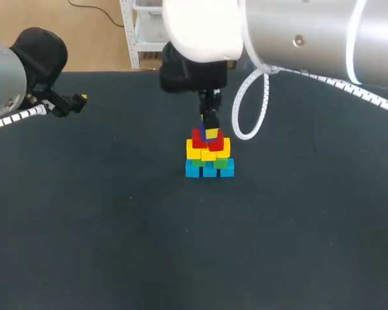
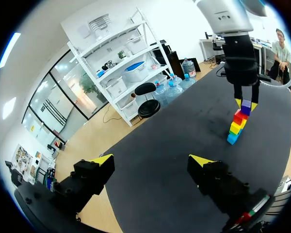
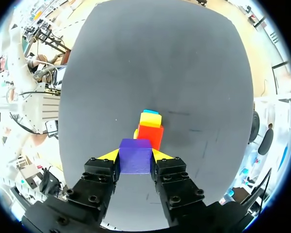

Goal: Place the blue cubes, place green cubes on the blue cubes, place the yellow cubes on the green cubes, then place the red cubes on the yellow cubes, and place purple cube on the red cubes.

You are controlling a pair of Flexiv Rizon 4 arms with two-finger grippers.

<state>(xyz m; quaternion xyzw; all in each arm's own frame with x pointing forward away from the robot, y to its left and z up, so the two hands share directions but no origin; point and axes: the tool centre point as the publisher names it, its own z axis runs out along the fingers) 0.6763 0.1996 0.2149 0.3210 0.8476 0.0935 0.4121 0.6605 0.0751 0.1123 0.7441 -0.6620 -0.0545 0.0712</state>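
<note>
Purple cube (image 3: pixel 135 158) gripped inside right hand (image 3: pixel 136 154).

purple cube (image 3: pixel 135 156) between end effector (image 3: pixel 135 156) fingers, just above the red cube (image 3: pixel 150 136)

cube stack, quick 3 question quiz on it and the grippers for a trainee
1. True or false: the left gripper is shut.
2. Which colour is the bottom layer of the stack? A red, B blue, C purple.
3. Fill in: the right gripper is shut on the ___ cube.
Key: 1 false; 2 B; 3 purple.
</note>
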